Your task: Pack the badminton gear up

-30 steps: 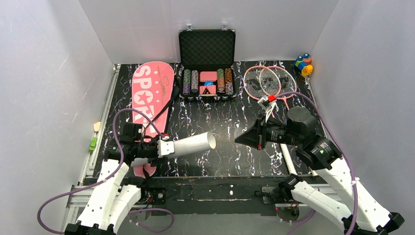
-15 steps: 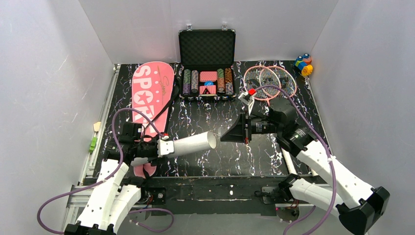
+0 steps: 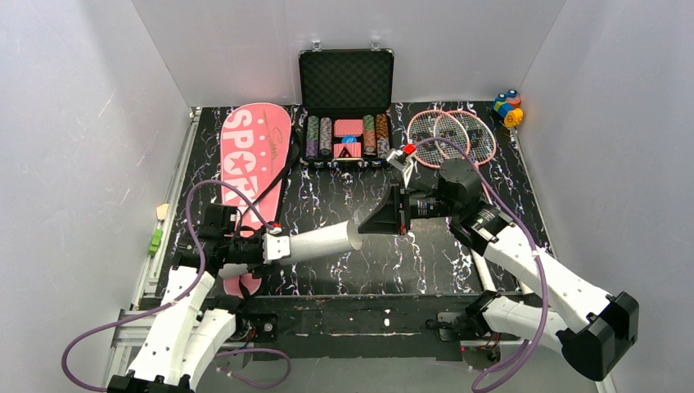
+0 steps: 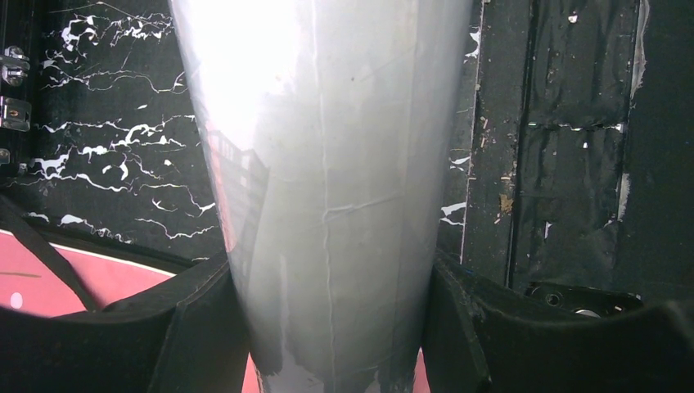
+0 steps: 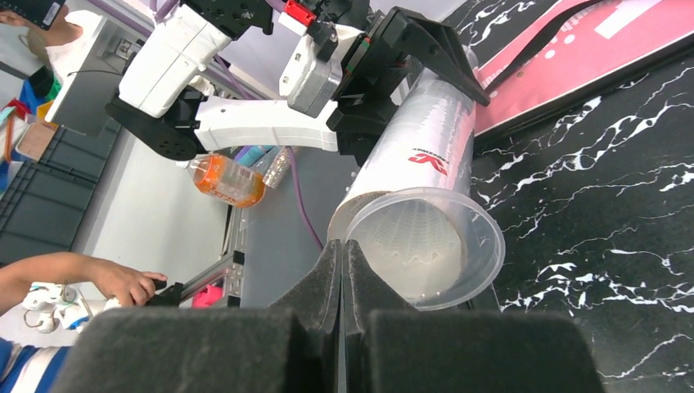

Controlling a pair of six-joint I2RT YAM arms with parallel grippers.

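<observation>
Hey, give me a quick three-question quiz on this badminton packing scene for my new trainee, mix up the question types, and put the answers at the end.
1. True or false: the left gripper holds the white tube.
2. Where are the two rackets? A: inside the pink cover. B: lying on the table at its far right, heads overlapping. C: held by an arm.
3. On the right gripper, at the tube's open mouth, are the fingers open or shut?

Key: 1 true; 2 B; 3 shut.
</observation>
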